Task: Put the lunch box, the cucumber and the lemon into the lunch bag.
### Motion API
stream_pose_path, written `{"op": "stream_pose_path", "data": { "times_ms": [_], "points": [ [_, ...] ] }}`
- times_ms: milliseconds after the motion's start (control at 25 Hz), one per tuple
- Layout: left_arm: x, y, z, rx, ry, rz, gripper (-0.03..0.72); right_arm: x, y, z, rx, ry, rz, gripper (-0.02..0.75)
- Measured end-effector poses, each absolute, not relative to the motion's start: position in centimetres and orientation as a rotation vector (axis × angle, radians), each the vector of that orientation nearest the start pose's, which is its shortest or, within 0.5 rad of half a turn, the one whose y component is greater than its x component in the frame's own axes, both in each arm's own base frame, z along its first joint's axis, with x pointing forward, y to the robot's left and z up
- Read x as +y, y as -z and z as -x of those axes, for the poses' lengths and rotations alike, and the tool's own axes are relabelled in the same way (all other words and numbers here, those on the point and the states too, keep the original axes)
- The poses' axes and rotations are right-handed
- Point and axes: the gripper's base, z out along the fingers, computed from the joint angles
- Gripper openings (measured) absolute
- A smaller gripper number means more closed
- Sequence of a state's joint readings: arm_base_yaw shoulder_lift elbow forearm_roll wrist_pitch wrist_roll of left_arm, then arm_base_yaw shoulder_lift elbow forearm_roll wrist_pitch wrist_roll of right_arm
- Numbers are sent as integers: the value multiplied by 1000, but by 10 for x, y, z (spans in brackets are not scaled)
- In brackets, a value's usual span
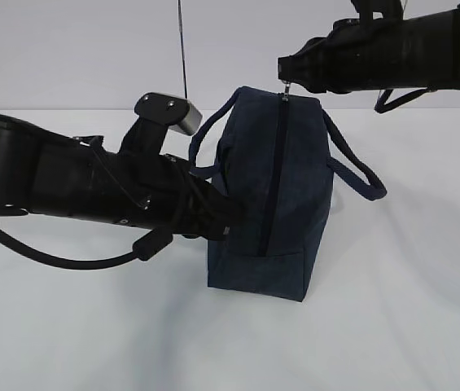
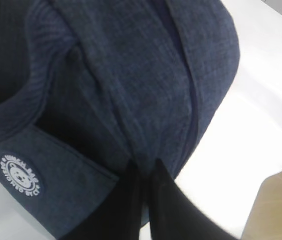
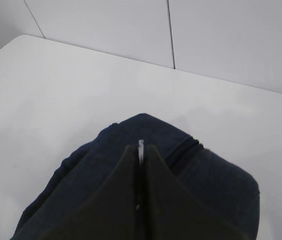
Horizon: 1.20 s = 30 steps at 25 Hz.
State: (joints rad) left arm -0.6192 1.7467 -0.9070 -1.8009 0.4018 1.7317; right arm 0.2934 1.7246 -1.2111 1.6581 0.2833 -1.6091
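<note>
Left hand (image 1: 228,221) pinching lunch bag (image 1: 291,204), level

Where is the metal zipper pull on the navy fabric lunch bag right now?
In the exterior view, the metal zipper pull sits at the top of the navy fabric lunch bag, pinched by the right gripper.

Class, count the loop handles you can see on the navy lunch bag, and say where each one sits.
2. One loop handle hangs off the right side of the lunch bag; the other handle arches on its left side, partly hidden behind the left arm.
</note>
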Motion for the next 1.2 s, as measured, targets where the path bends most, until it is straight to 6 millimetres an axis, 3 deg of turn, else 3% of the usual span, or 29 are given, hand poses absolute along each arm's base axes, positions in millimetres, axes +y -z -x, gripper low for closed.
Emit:
{"op": "stream_pose_path", "data": {
  "times_ms": [520,1200],
  "points": [
    [-233,-187,-267,2151,811,-806,-10,149,-271,-423,1918,-507,393,0],
    [-231,-187,-270,2160,770,-784,-10,111,-247,-450,1960,-516,306,0]
  ]
}}
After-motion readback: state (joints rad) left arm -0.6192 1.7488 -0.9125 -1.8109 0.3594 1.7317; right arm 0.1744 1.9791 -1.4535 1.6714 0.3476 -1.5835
